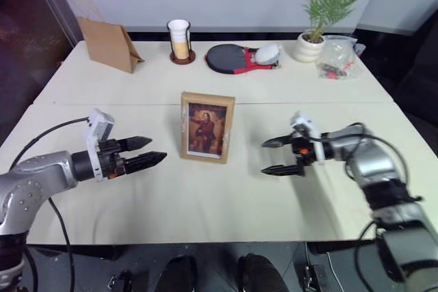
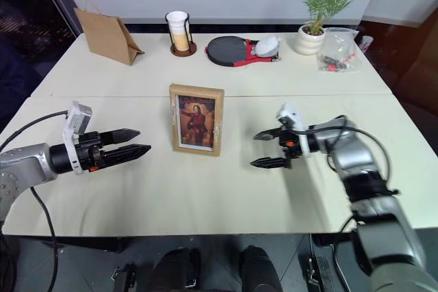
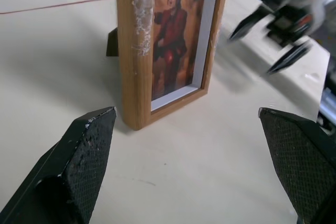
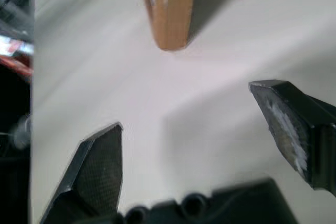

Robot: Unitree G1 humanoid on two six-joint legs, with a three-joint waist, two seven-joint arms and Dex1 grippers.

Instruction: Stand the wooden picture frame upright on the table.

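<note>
Jaws apart on left gripper (image 1: 152,152) and right gripper (image 1: 274,156), both empty. Wooden picture frame (image 1: 207,126) upright on tabletop (image 1: 226,200), between jaws, untouched. Standing step looks done; next move: withdraw arms without bumping it.

Brightness: even, bright light on the table (image 1: 226,203); the room's left edge is dark.
Shadows: soft, faint; the wooden picture frame (image 1: 207,126) casts a pale shadow in the left wrist view.
Glare: none on the tabletop.
Blur: the right gripper (image 3: 273,38) is smeared in the left wrist view; the right wrist view is soft throughout.
Focus: left gripper's fingertips (image 3: 86,156) sharp, textured.
</note>
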